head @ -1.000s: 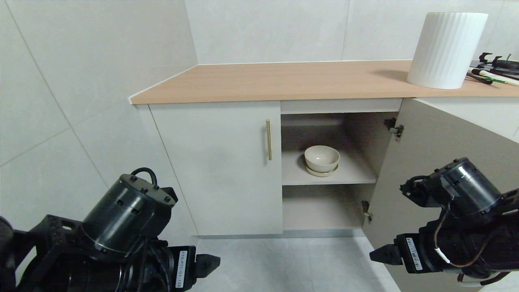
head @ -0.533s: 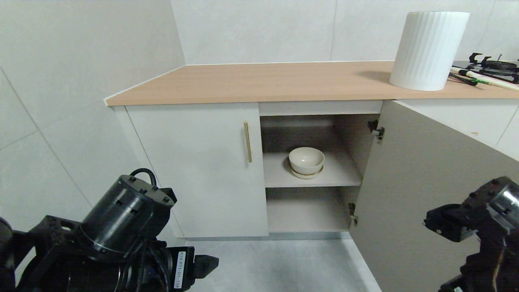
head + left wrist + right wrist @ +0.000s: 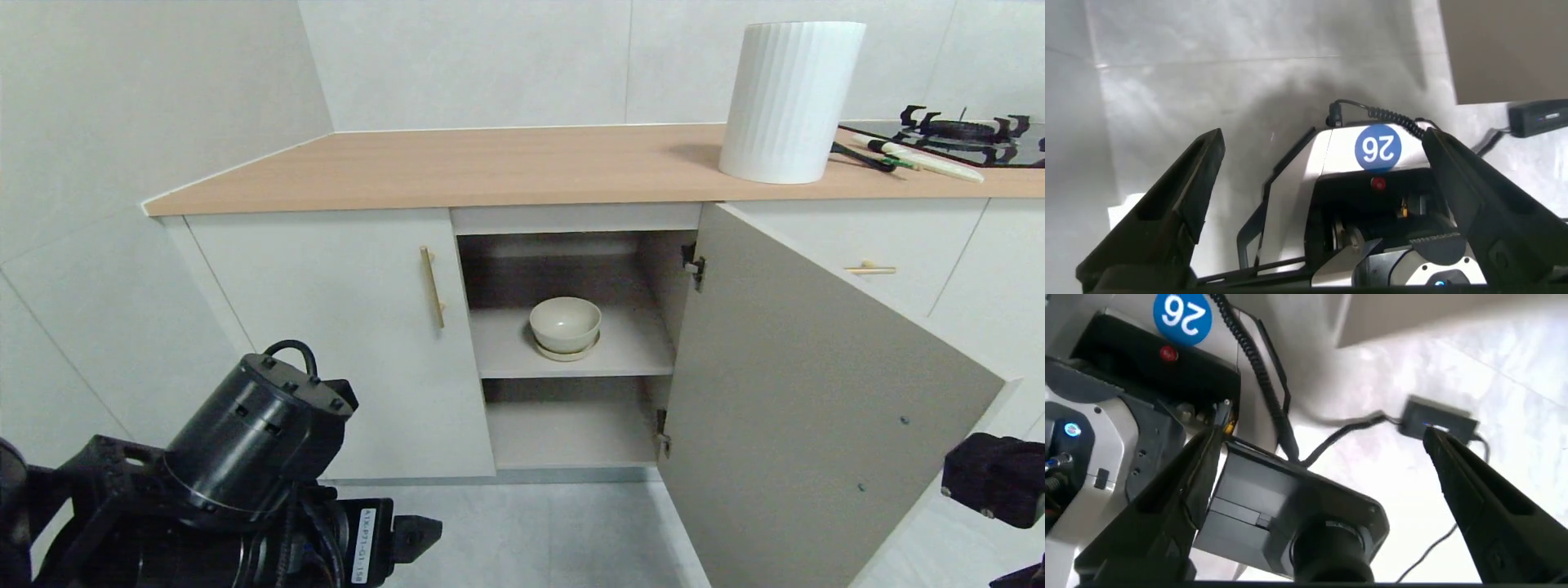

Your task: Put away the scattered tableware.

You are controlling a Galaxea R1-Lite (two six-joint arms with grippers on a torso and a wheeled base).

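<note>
Kitchen indicated: wooden countertop (image 3: 490, 167) fitted over white cabinets (image 3: 326, 327), walls (image 3: 490, 57) tiled, gas hob (image 3: 963, 129) set in at far right, bowl (image 3: 565, 324) kept on cabinet shelf (image 3: 629, 353).

Pale tiled walls (image 3: 490, 57), grey tile floor (image 3: 555, 531), wood-topped cabinet (image 3: 326, 327), one door (image 3: 800, 392) open.

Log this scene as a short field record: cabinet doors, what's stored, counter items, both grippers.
Doors: right grey cabinet door swung open; left grey cabinet door shut.
Upper shelf: round beige ceramic bowl sitting on a beige saucer.
Light wooden countertop: tall white ribbed cylindrical container; long slim utensils beside it, by a black hob burner.
Left gripper: jaws open, holding nothing.
Right gripper: jaws open, holding nothing.
</note>
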